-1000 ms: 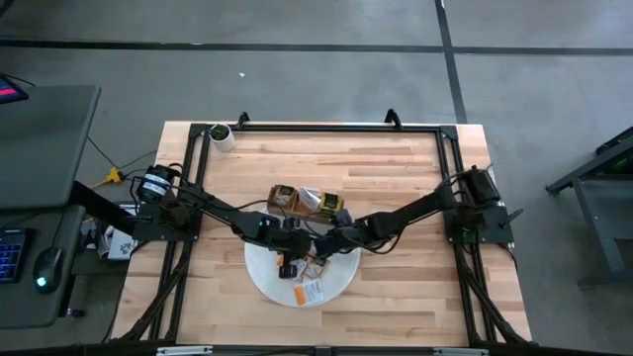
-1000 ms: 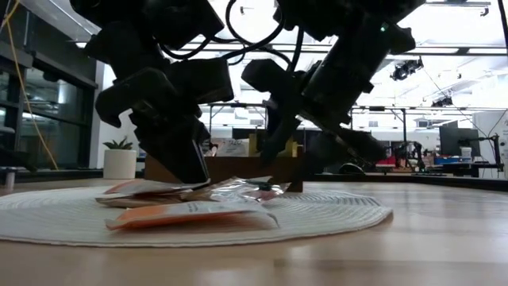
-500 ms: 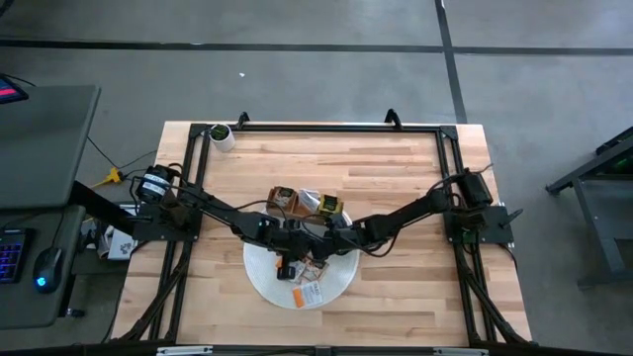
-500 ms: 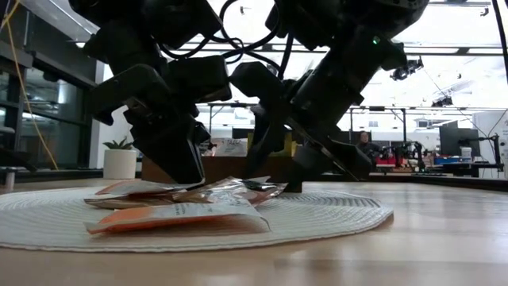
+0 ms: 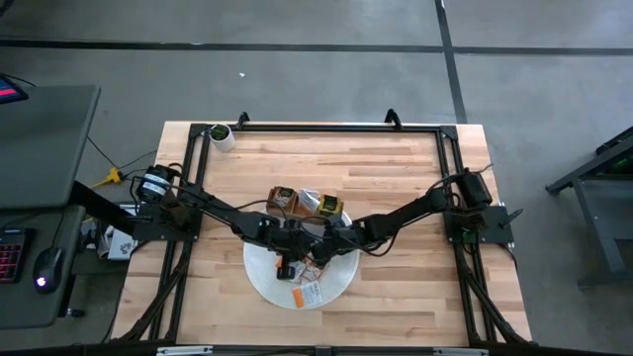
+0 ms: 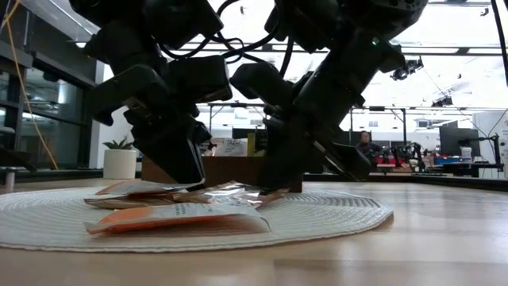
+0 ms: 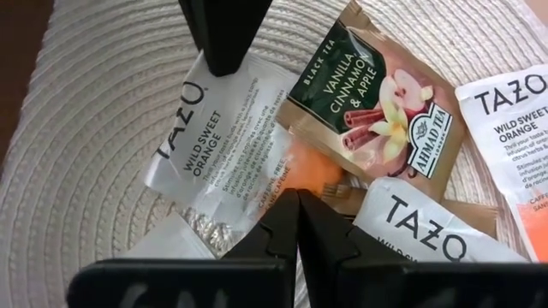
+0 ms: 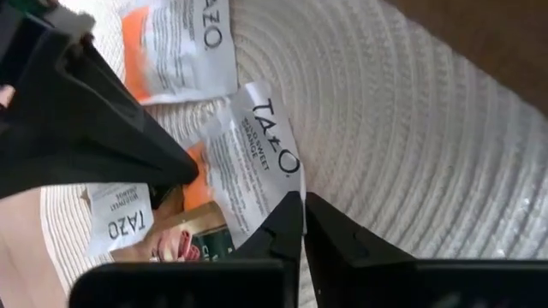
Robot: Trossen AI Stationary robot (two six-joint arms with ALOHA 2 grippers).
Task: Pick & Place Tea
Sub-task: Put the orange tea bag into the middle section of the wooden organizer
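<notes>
Both grippers press down on the round white woven mat [image 5: 259,274]. The left gripper [image 7: 297,224] and right gripper [image 8: 303,224] look pinched narrow, each seemingly nipping a white-and-orange paper tea packet [image 8: 257,162] edge directly beneath, probably for lifting.

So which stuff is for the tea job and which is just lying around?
For the job: tea packets on the white mat; wooden tray, probably where they go; left claw and right claw, over the pile.
Just lying about: white cup at the table's corner; computer mouse off to the side.
</notes>
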